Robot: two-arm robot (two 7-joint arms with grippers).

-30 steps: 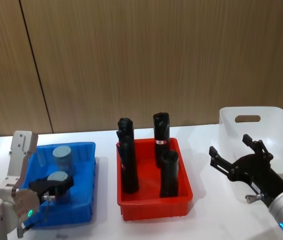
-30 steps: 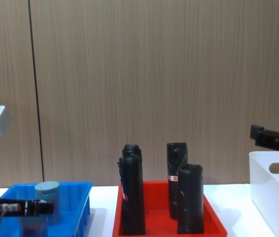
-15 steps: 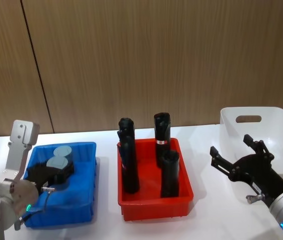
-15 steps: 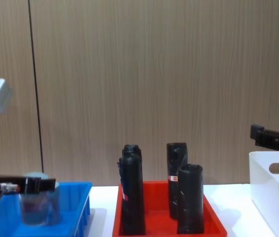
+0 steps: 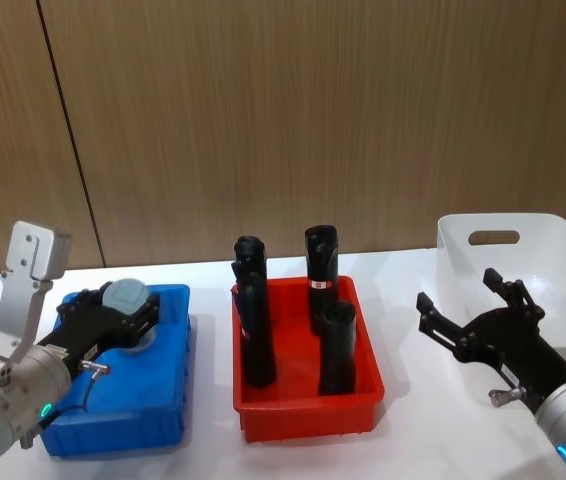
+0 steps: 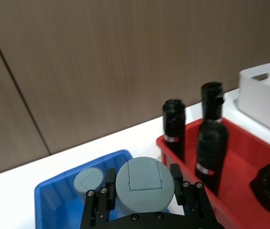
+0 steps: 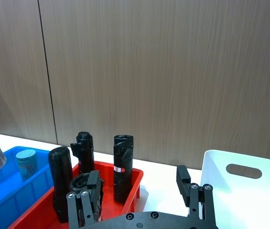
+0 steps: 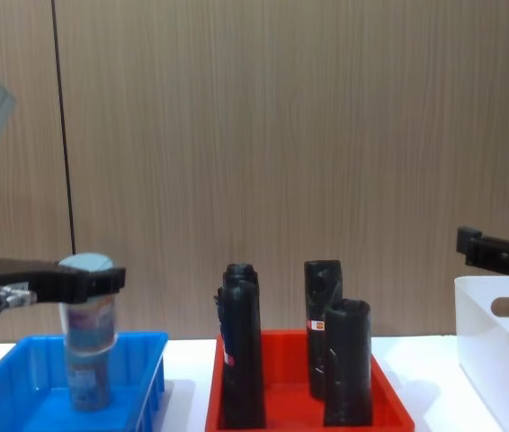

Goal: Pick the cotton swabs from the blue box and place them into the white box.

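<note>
My left gripper is shut on one jar of cotton swabs, a clear jar with a grey-blue lid, held above the blue box. From the chest the lifted jar hangs over the box's rim. A second swab jar stands inside the blue box, also seen from the right wrist. The white box stands at the far right. My right gripper is open and empty, in front of the white box.
A red tray with several tall black rolls sits between the blue and white boxes. Its rolls stand taller than the tray walls. A wooden wall runs behind the white table.
My left gripper has risen with the swab jar, lifting it from the blue box's floor to above its rim. The right arm has stayed put.
</note>
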